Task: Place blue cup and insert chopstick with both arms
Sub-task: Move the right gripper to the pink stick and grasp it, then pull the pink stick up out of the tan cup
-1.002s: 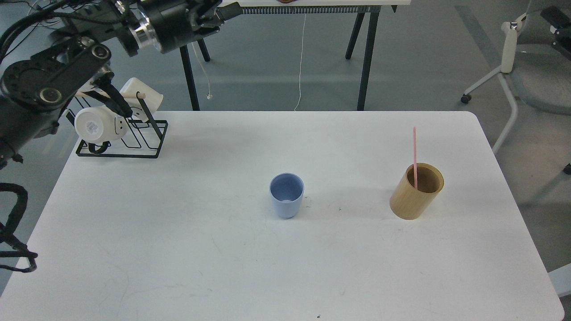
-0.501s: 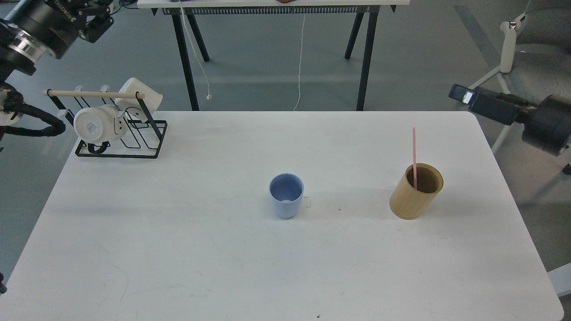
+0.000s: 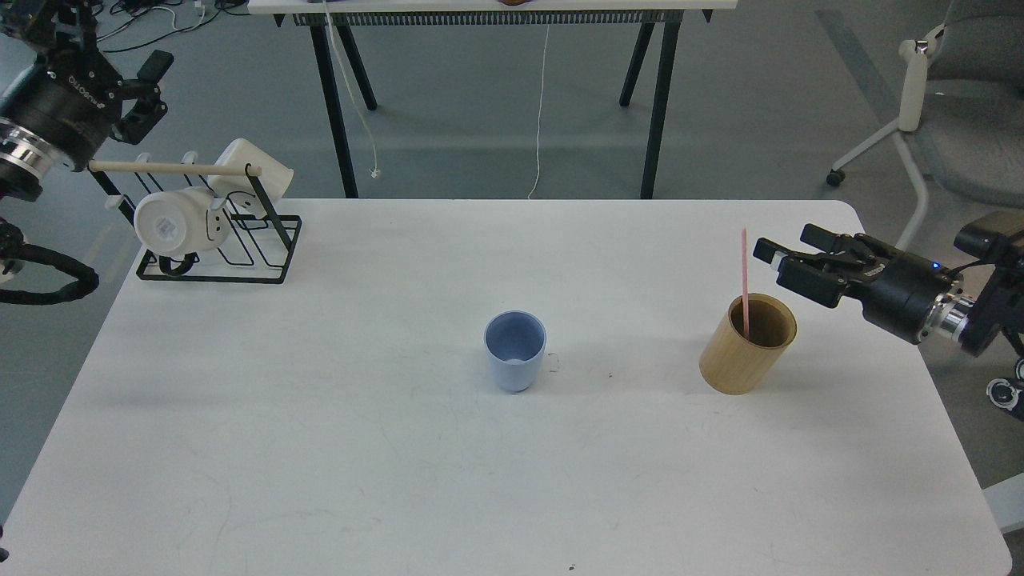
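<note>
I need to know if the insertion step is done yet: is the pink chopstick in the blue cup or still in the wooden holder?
Still in the wooden holder: the chopstick rises from it, and the blue cup is empty.

The right arm [image 3: 944,308] comes in from the right edge and lies nearly level, wrist pointing left. The right gripper [image 3: 780,260] is at its far end, its black fingers [image 3: 800,280] spread apart and holding nothing. The left arm [image 3: 48,112] is at the far left, raised; the left gripper [image 3: 148,84] also shows separated fingers.
</note>
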Controlling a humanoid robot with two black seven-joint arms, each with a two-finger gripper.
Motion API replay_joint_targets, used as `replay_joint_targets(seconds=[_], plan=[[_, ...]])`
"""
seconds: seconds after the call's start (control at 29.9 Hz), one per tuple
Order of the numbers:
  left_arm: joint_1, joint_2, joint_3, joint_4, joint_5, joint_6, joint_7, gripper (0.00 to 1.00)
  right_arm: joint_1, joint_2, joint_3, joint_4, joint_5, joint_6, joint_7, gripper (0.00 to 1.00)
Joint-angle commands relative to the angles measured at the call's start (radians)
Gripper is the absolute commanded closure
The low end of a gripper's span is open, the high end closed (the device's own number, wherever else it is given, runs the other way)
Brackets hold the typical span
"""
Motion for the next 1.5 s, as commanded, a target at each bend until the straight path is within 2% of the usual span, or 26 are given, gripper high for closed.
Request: replay_joint_targets(seconds=[0.0,0.1,0.27,0.47,0.67,1.04,1.27,1.47], plan=[[0.012,-0.004,0.0,0.0,-0.002,0.0,0.0,0.0,0.0,0.071,-0.001,-0.07,0.0,0.0,0.0,0.13],[0.015,-0.004,0.0,0.001,-0.002,0.0,0.0,0.0,0.0,0.106,-0.002,-0.119,0.0,0.0,0.0,0.25],[0.035,-0.007,0.0,0.003,-0.009,0.0,0.0,0.0,0.003,0.175,-0.002,-0.191,0.0,0.0,0.0,0.37],[0.045,-0.024,0.0,0.027,-0.029,0.0,0.0,0.0,0.006,0.203,-0.002,-0.194,0.0,0.0,0.0,0.52],[0.045,-0.032,0.0,0.046,-0.029,0.0,0.0,0.0,0.01,0.203,-0.004,-0.189,0.0,0.001,0.0,0.75],[0.043,-0.055,-0.001,0.052,-0.031,0.0,0.0,0.0,0.012,0.171,-0.002,-0.165,0.0,0.001,0.0,0.97],[0.045,-0.061,-0.001,0.054,-0.031,0.0,0.0,0.0,0.023,0.079,0.002,-0.068,0.003,0.003,0.0,0.99],[0.045,-0.084,0.0,0.055,-0.031,0.0,0.0,0.0,0.092,-0.091,0.03,0.091,0.015,0.006,0.0,0.99]])
